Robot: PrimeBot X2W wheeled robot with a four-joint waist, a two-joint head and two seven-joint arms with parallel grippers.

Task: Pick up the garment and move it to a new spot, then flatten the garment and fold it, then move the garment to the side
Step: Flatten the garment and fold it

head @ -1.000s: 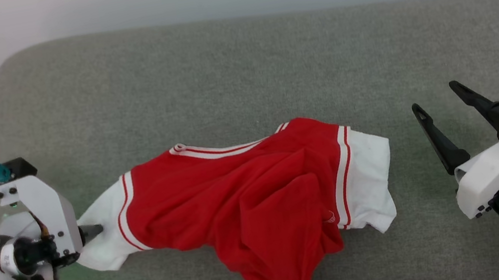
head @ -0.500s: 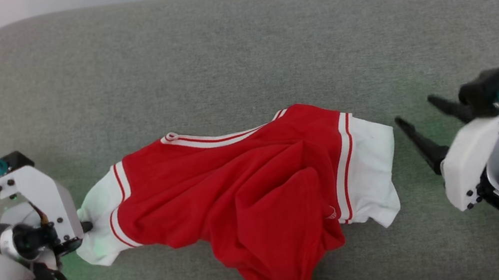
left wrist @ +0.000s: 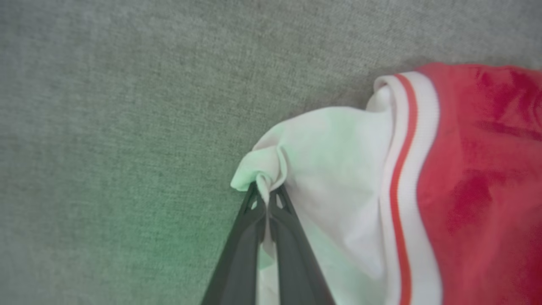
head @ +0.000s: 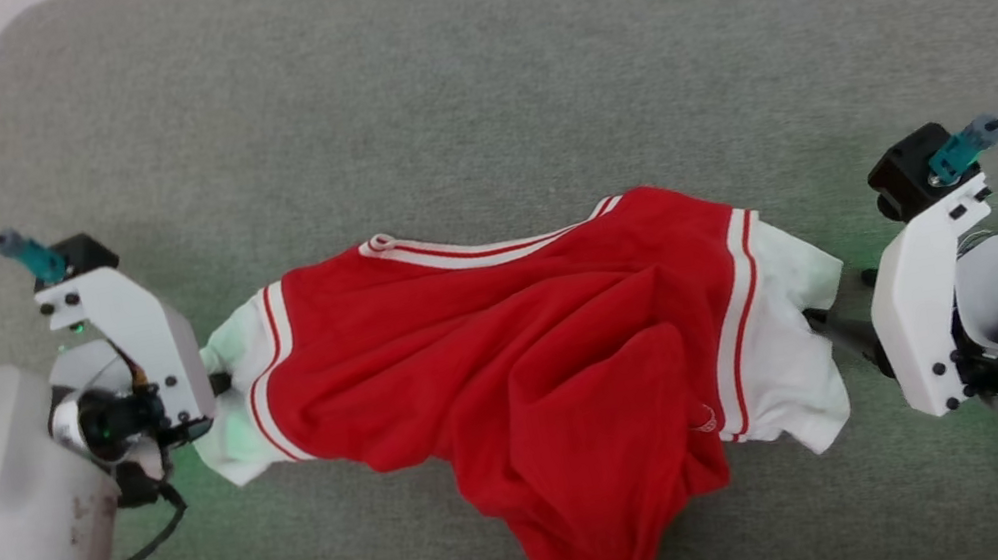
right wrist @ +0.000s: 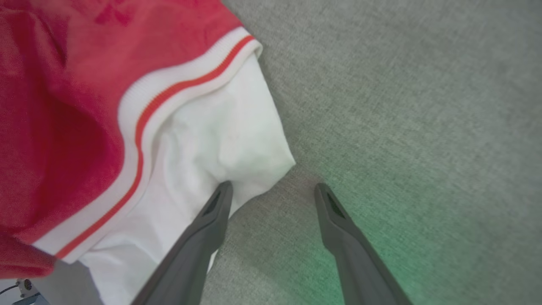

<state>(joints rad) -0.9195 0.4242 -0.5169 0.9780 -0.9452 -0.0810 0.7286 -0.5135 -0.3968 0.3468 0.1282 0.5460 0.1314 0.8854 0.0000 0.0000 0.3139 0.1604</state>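
While L end effector [left wrist: 266, 199] pinches garment [head: 514, 369] sleeve, R end effector [right wrist: 274, 186] spread at other.

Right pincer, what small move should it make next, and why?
Probably ease the right pincer forward until the white sleeve corner sits between its open jaws; the left pincer is shut on the garment's other sleeve.
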